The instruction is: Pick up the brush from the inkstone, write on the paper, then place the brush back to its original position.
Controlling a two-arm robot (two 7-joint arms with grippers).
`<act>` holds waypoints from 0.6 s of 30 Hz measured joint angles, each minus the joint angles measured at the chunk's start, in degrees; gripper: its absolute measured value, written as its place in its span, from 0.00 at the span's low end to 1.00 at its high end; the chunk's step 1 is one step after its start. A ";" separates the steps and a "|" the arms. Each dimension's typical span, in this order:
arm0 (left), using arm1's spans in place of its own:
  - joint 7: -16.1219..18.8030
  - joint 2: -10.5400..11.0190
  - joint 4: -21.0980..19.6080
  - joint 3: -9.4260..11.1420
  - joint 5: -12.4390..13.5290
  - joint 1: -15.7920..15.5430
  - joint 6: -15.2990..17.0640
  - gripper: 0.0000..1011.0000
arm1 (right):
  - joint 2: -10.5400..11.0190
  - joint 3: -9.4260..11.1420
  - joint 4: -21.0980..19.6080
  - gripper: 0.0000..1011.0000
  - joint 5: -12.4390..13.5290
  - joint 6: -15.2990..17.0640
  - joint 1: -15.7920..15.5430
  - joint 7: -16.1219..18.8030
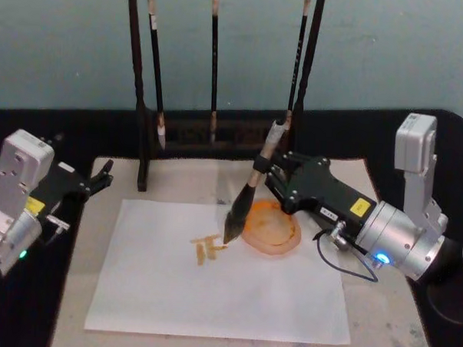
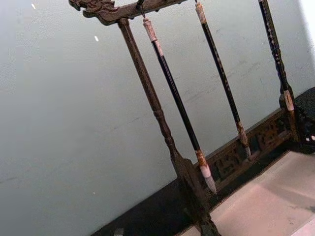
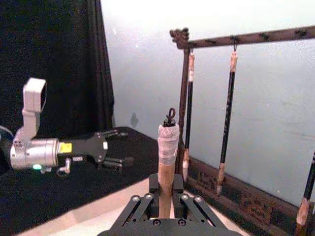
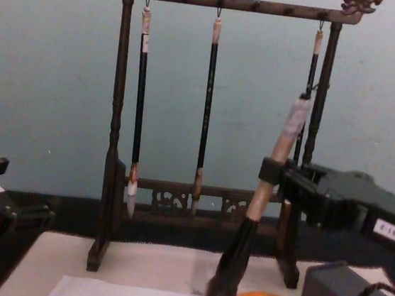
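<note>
Head view, centre: the right gripper clamps the brush, its tuft tip at the paper beside tan strokes — writing looks underway (the return to the inkstone is left). Right wrist view, mid-left: the left gripper is parked — fingers spread, empty. Chest view, lower centre: the brush leans.

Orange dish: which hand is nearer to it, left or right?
Right. The right hand, shut on the brush, hovers just behind the orange dish, bristles beside its left rim. The left hand sits open beyond the paper's far left corner, well apart.
</note>
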 joint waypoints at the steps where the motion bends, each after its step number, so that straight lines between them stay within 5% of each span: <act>1: 0.00 0.00 0.00 0.00 0.00 0.00 0.00 1.00 | -0.01 0.12 -0.14 0.15 0.19 -0.06 -0.06 0.04; 11: 0.00 0.00 0.00 0.00 0.00 0.00 0.00 1.00 | -0.36 3.15 -1.13 0.15 4.46 -0.17 -1.21 -1.03; 18: 0.00 0.00 0.00 0.00 0.01 0.00 0.00 1.00 | -1.72 7.44 0.04 0.15 12.01 2.38 -2.29 -3.27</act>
